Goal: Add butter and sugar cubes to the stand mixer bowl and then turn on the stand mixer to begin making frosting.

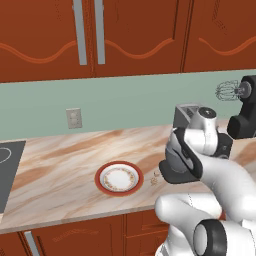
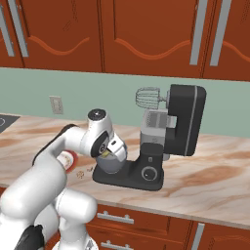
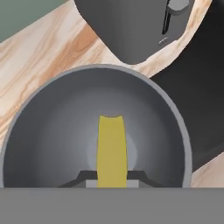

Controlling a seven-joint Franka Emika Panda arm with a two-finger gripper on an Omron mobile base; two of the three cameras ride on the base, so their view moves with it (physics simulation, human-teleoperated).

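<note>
The gripper (image 3: 112, 180) is closed on the butter (image 3: 112, 151), holding it directly over the middle of the stand mixer bowl (image 3: 52, 131). Best to let go here, low and centred, then lift straight up clear of the rim.

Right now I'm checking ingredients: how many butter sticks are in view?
1. The butter is clamped in the gripper, hanging over the inside of the stand mixer bowl. Others may be hidden behind the arm.

Two base views from behind, facing forward-down, sharing the bench (image 1: 75, 150); hand view close above the stand mixer bowl (image 3: 52, 131).
</note>
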